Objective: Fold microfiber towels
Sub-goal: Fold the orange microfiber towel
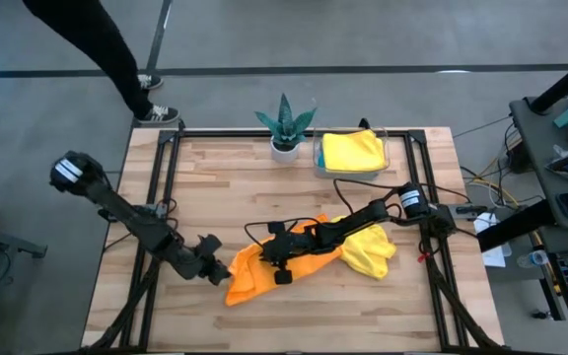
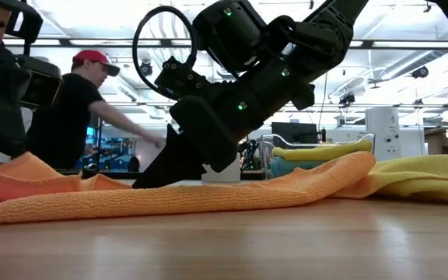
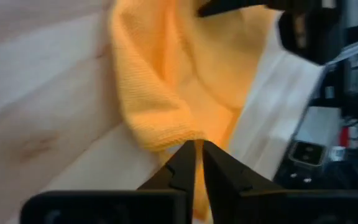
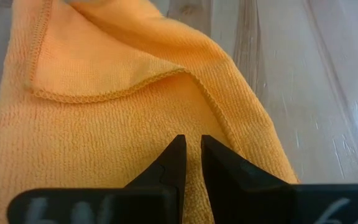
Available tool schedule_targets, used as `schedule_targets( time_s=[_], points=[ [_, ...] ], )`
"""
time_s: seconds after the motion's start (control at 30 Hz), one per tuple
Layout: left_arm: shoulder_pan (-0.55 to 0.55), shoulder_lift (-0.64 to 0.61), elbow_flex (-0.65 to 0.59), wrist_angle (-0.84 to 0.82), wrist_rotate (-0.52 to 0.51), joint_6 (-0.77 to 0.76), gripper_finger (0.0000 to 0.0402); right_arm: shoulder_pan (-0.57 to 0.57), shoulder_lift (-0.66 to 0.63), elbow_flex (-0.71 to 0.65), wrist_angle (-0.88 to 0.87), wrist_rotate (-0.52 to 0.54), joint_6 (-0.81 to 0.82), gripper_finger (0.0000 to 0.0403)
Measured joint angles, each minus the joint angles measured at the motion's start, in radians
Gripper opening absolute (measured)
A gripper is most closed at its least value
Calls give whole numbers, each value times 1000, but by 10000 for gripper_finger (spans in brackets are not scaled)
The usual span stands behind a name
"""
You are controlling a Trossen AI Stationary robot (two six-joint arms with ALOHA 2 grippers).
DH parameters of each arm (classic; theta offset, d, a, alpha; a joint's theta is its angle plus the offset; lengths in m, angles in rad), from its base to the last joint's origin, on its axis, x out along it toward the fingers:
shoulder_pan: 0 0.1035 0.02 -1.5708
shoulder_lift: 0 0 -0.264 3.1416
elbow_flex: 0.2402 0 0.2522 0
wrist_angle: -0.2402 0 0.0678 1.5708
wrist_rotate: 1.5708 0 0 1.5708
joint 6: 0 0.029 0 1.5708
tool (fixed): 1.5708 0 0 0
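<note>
An orange towel point(image 1: 264, 268) lies crumpled near the table's middle, and part of it is folded over point(image 4: 98, 68). A yellow towel point(image 1: 371, 251) lies against its right end. My left gripper point(image 3: 199, 146) stands at the orange towel's left edge point(image 1: 229, 279), its fingers nearly together over the cloth. My right gripper point(image 4: 190, 144) reaches in from the right over the towel's middle point(image 1: 272, 258), shut, with its tips down on the cloth point(image 2: 162, 173). A second yellow towel point(image 1: 353, 151) lies in the clear tray. My left gripper is just over the orange towel's left end with nothing between its two fingertips. It comes slanting down from the table's left. The towel lies slack on the table. My right gripper presses its shut fingertips point(image 4: 174, 155) down on the flat middle of the orange towel point(image 4: 123, 149). It slants down from the table's right, and the cloth lies flat on the wood under it.
A clear tray point(image 1: 316, 158) and a spiky potted plant point(image 1: 286, 123) stand at the far edge. A black frame point(image 1: 171, 158) runs around the tabletop. A person in a red cap point(image 2: 80, 93) stands beyond the table. Bare wood lies along the near edge point(image 1: 294, 325).
</note>
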Motion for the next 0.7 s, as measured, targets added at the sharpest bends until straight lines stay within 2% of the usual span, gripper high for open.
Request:
schedule_targets(
  time_s=[0.13,0.43,0.53,0.7],
  points=[
    [-1,85,-20,133,1,-2,64,0,0,0,0,0,-4,43],
    [0,253,-11,271,-2,-27,188,0,0,0,0,0,-6,43],
    [0,283,-10,319,-10,-26,205,0,0,0,0,0,-6,43],
    [0,291,-8,335,-11,-7,209,0,0,0,0,0,-6,43]
  ],
)
